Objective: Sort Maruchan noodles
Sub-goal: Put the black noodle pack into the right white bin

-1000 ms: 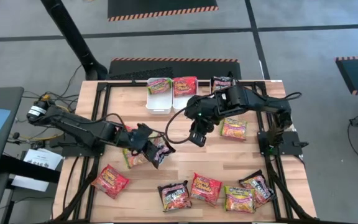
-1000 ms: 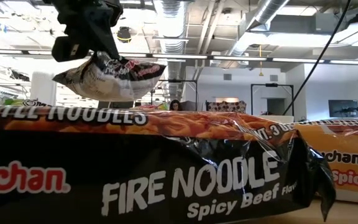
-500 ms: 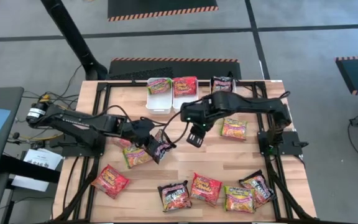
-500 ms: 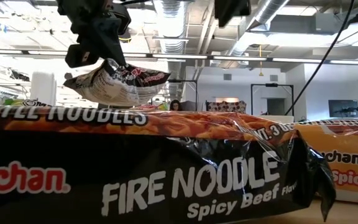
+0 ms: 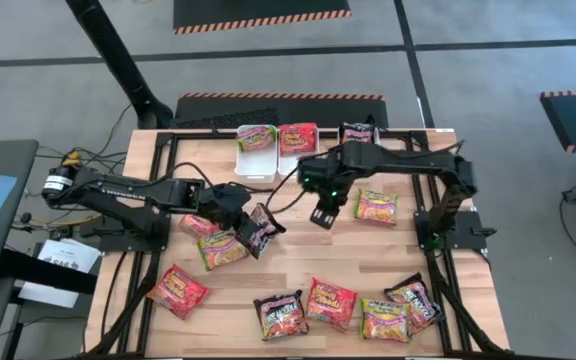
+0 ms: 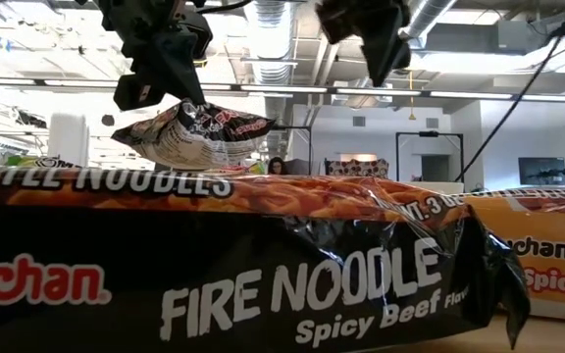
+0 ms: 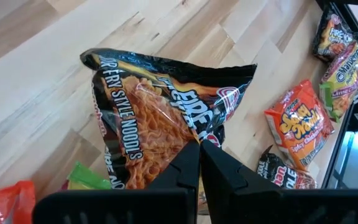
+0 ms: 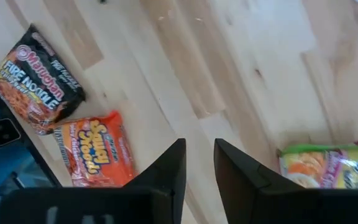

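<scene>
A black Fire Noodle packet hangs clear of the desk in the left gripper, jaws clamped on one edge, having travelled from the desk's left middle toward its centre over the past second at about the same height. Beneath and beside it lie a green-yellow packet and a red-orange one. The right gripper has come down near the centre and now hovers empty over bare wood next to a green-edged packet, jaws a narrow gap apart and narrowing. At the desk's far edge two white bins each hold a packet, one green-yellow, one red, with a black packet beside them. Five more packets line the near edge, among them a black one. Judging by its course, the carried black packet is probably bound for the far-edge black pile; most of the sorting remains undone.
</scene>
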### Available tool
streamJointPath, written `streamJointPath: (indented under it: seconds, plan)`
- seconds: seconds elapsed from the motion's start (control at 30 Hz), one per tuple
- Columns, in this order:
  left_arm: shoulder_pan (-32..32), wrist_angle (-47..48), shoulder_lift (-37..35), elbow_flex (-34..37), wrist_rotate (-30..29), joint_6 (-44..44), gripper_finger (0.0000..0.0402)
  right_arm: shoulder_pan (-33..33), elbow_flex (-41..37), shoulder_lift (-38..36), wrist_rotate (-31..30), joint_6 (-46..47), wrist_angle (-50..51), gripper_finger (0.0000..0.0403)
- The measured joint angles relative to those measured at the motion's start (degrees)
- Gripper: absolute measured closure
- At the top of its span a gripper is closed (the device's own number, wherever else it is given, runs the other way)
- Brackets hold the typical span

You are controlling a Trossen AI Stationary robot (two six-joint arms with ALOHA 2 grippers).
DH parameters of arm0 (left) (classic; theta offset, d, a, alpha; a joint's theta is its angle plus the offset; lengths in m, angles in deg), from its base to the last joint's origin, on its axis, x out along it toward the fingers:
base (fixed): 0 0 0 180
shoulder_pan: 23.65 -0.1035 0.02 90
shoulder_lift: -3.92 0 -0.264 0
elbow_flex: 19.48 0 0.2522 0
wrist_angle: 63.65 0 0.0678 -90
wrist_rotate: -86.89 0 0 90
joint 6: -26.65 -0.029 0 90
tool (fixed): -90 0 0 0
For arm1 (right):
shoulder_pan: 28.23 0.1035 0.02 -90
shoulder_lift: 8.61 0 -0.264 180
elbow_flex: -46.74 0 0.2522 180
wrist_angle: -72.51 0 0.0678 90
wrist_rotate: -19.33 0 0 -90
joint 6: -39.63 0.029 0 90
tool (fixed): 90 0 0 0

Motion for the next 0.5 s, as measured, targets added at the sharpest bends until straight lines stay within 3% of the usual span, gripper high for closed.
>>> streamJointPath:
  seconds: [0.2, 0.5]
  plan:
    - [-0.51, -0.03, 0.0, 0.0, 0.96, -0.6, 0.0401, -4.3, -15.26, -11.18, 2.43, 3.94, -12.5, 0.0312]
    - [-0.51, -0.31, 0.0, 0.0, 0.33, 3.0, 0.0402, -7.22, -36.88, -19.67, 18.21, 12.33, -44.39, 0.0311]
